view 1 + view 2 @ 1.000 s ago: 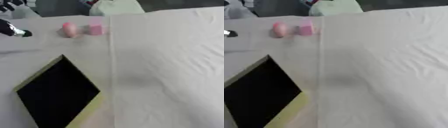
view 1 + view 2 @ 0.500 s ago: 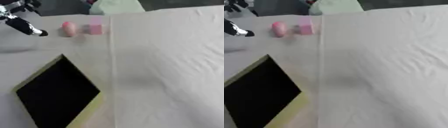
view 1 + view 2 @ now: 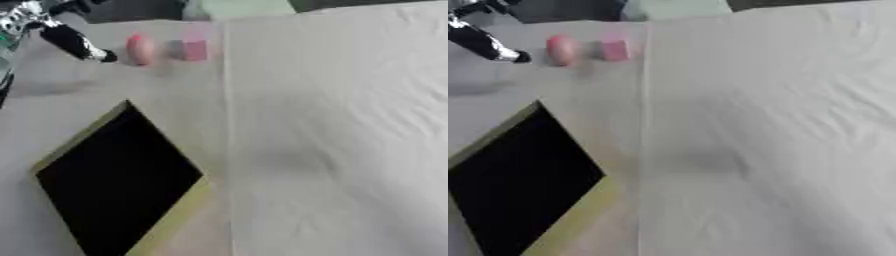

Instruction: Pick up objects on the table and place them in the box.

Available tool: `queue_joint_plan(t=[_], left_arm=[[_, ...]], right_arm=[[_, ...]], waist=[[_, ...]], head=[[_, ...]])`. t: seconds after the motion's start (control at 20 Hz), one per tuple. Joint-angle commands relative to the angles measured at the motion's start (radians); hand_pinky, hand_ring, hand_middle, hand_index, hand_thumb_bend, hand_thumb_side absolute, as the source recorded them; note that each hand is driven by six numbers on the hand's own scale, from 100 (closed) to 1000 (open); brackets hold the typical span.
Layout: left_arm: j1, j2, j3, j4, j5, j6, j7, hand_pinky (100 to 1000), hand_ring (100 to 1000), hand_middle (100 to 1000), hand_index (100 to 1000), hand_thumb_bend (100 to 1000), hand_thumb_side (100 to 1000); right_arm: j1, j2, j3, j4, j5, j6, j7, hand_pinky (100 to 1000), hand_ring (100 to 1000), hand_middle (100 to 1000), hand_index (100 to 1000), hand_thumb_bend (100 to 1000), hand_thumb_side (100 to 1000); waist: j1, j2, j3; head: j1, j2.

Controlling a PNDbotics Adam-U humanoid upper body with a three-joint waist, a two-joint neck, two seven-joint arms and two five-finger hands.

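A rounded pink-red object (image 3: 138,49) and a pink block (image 3: 194,49) lie side by side at the far left of the cloth-covered table (image 3: 332,125). My left hand (image 3: 63,33) reaches in from the upper left, a straight black finger pointing down-right and ending just left of the rounded object, apart from it. It holds nothing. The box (image 3: 114,177), black inside with a yellowish rim, sits open at the lower left. My right hand is out of sight.
A pale green thing (image 3: 236,8) lies at the table's far edge behind the pink block. A seam in the cloth (image 3: 229,150) runs from far to near, just right of the box. The cloth to the right is wrinkled.
My left hand has moved right from the left edge toward the two pink objects. The pink objects and the box stay where they were.
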Motion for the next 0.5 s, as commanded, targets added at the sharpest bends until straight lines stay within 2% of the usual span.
queue_joint_plan(t=[0.05, 0.35, 0.4, 0.5], left_arm=[[-0.027, 0.015, 0.007, -0.005, -0.009, 0.001, 0.009, 893, 853, 869, 931, 626, 197], [-0.043, 0.006, 0.011, 0.008, -0.034, 0.007, 0.021, 891, 856, 874, 928, 613, 172], [-0.046, 0.003, 0.010, 0.009, -0.039, 0.005, 0.022, 891, 857, 876, 928, 613, 172], [-0.052, -0.001, 0.010, 0.011, -0.047, 0.001, 0.023, 891, 861, 878, 925, 598, 156]], right_arm=[[-0.004, -0.016, -0.009, -0.016, -0.003, 0.004, -0.002, 780, 742, 664, 788, 311, 958], [-0.006, -0.016, -0.008, -0.016, 0.000, 0.003, -0.004, 780, 742, 662, 787, 318, 955], [-0.006, -0.016, -0.008, -0.016, 0.000, 0.003, -0.004, 780, 742, 662, 787, 287, 965], [-0.008, -0.015, -0.007, -0.016, 0.001, 0.004, -0.004, 780, 742, 660, 787, 321, 952]], waist=[[0.002, -0.016, -0.007], [0.011, 0.000, -0.023], [0.012, 0.003, -0.024], [0.017, 0.009, -0.029]], head=[[0.021, 0.008], [0.038, -0.011], [0.040, -0.014], [0.044, -0.023]])
